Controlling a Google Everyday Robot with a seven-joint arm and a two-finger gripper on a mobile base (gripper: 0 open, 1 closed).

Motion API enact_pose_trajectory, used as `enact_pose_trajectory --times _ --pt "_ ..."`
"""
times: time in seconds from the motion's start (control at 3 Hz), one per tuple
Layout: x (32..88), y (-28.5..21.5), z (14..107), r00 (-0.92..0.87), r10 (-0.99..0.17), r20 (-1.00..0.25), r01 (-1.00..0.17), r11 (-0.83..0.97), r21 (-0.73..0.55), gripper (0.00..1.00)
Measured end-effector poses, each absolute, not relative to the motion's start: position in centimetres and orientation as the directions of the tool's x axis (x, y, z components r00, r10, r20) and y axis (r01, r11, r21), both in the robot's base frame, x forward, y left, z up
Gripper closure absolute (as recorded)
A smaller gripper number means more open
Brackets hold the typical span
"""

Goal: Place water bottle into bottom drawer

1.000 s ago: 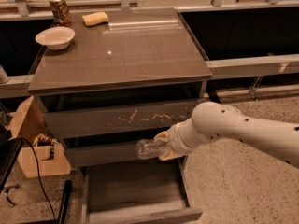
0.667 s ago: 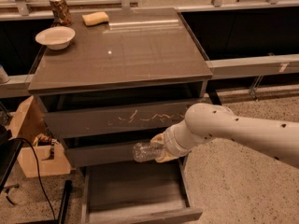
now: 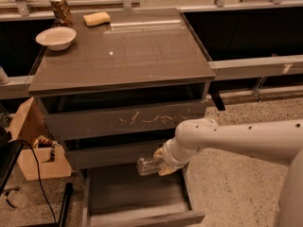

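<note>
Closed tight, jaws around one end of the water bottle [image 3: 147, 165], held lying on its side with the free end pointing to the left of the view. Gripper [image 3: 162, 161] at the tip of a white arm [image 3: 236, 138] reaching in from the right side of the view, level with the middle drawer [image 3: 104, 157] and just above the bottom drawer [image 3: 147, 218]. Pulled well out, that bottom drawer (bottle in the air over its rear part, not touching it). Higher up, top drawer [image 3: 128, 121] marked with pale scratches. On the cabinet top [image 3: 128, 56], toward the back left: white bowl [image 3: 56, 37], patterned can [image 3: 60, 11], yellowish sponge [image 3: 96, 18]. Cardboard box [image 3: 28, 141] on the floor beside the cabinet.
</note>
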State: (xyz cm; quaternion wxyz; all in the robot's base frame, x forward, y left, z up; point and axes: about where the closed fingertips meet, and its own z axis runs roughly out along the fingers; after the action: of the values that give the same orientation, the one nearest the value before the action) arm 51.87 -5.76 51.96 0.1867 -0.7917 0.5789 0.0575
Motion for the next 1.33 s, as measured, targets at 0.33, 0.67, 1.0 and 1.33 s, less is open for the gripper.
enact_pose_trajectory --times 0.33,0.67,1.0,1.33 --pt "52.7 -6.5 48.6 0.312 -0.902 -0.298 -0.939 -0.245 -0.243 1.0" --pt "53.2 -6.8 44.2 0.326 -0.892 -0.313 -0.932 -0.248 -0.263 1.0" --pt "53.2 -6.8 44.2 0.326 -0.892 -0.313 -0.932 -0.248 -0.263 1.0" --pt "53.7 -6.9 41.4 0.31 -0.893 -0.327 -0.941 -0.238 -0.241 1.0"
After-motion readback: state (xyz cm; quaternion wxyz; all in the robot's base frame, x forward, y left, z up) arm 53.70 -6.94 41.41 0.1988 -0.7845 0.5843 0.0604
